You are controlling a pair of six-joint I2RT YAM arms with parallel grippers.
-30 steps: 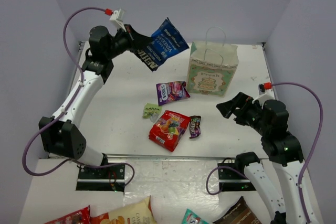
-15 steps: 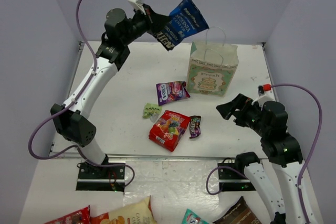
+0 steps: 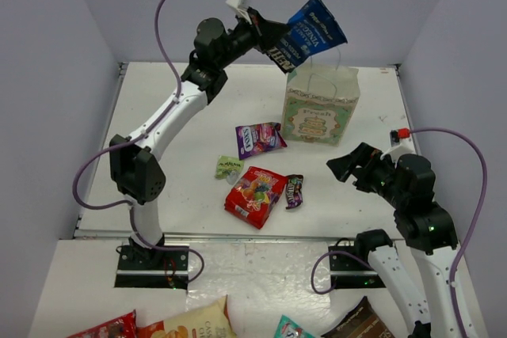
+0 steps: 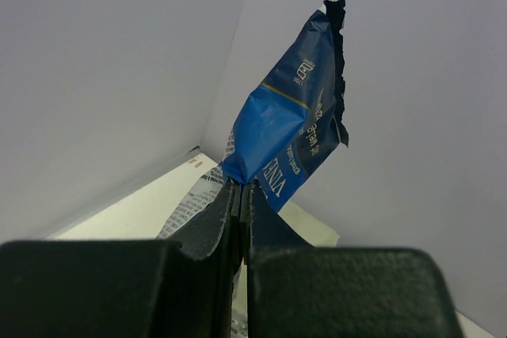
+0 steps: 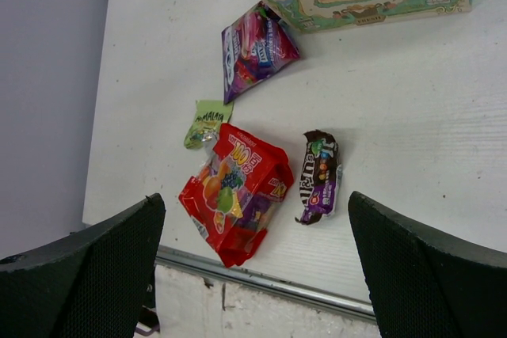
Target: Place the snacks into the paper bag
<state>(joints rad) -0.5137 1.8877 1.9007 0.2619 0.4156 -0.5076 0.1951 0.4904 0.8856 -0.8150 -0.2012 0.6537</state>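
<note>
The left gripper (image 3: pixel 268 37) was clamped fully shut on one end of the blue bag (image 3: pixel 315 29), holding it high in the air. In the top view the blue bag sat just over the left rim of the upright paper bag (image 3: pixel 321 108). Its long axis ran from the fingers up and to the right, crimped free end highest. The right gripper (image 3: pixel 342 165) hung spread wide and empty near the paper bag's right front. The purple pack (image 3: pixel 259 139), green packet (image 3: pixel 229 167), red bag (image 3: pixel 255 195) and brown packet (image 3: pixel 295 191) lay on the table (image 3: pixel 182 132).
</note>
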